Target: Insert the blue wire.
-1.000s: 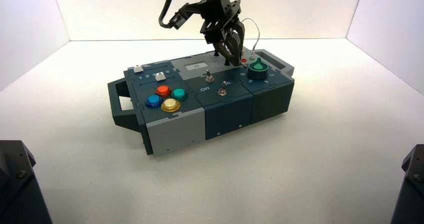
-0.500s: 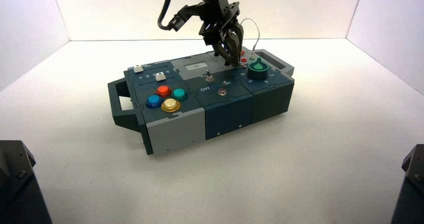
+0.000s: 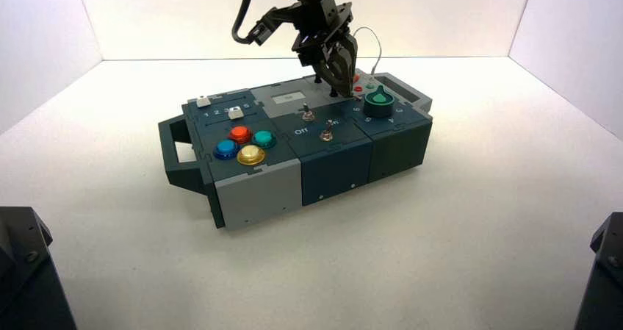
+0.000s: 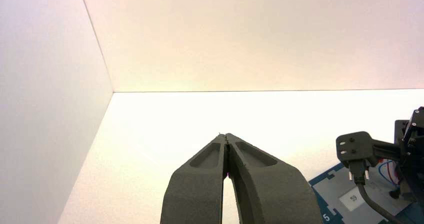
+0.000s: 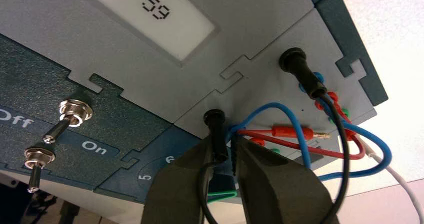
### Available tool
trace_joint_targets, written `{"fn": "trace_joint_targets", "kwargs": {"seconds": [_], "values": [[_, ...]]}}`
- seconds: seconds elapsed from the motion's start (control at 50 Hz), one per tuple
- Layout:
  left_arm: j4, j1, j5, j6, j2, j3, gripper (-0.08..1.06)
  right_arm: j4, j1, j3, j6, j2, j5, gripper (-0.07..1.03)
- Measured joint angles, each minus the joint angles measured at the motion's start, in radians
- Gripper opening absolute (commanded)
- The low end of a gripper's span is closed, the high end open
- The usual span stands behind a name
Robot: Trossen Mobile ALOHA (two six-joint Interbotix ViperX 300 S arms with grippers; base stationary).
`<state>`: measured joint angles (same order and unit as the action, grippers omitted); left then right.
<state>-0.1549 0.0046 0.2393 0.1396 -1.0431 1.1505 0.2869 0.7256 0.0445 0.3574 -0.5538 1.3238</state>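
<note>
Blue wire (image 5: 287, 115): loops over the grey panel at the box's (image 3: 334, 170) far right, beside the green knob (image 3: 380, 102). The right gripper (image 5: 227, 151) narrows about a dark plug there, grip unconfirmed. Next: secure the plug, align with its socket. Left gripper (image 4: 226, 149) parked, fingers together.

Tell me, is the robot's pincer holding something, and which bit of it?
Unconfirmed: the right pincer narrows about a dark plug beside the thin blue wire. The left pincer holds nothing.
</note>
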Motion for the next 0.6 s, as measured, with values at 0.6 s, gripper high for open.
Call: {"fn": "trace_joint_targets", "kwargs": {"seconds": [0.6], "values": [[0.000,0.002,0.000,0.000,0.000,0.000,-0.03,-0.009,-0.005,0.005,-0.025,-0.008,-0.002,-0.01]]}}
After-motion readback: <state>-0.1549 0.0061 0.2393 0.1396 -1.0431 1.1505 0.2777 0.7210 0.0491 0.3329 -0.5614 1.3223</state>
